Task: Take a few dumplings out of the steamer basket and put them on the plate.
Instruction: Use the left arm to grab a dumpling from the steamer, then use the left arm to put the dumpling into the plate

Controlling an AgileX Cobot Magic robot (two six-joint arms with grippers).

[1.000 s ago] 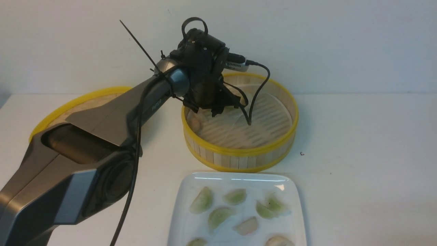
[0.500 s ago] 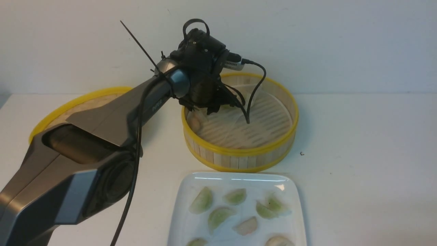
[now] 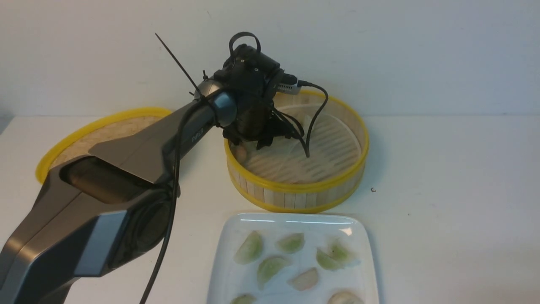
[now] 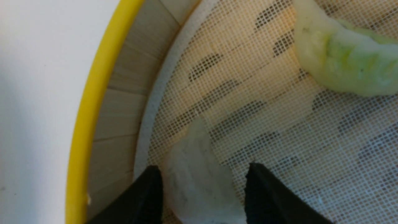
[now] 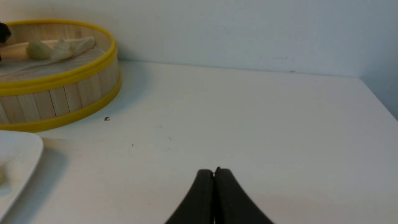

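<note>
On white table [image 3: 443, 169], steamer basket [image 3: 295, 186] and plate [image 3: 222, 270] hold dumplings [image 3: 249, 248].

1 steamer basket [image 3: 295, 196]; 1 lid [image 3: 105, 126]; 1 plate [image 3: 295, 219] bearing 8 visible dumplings [image 3: 272, 268]; at least 2 more in the basket.

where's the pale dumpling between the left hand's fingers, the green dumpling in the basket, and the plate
pale dumpling [image 4: 199, 183]: left wrist view, middle of its pleated body
green dumpling [image 4: 342, 62]: left wrist view, centre of its body
plate [image 3: 295, 221]: front view, bare far rim
</note>
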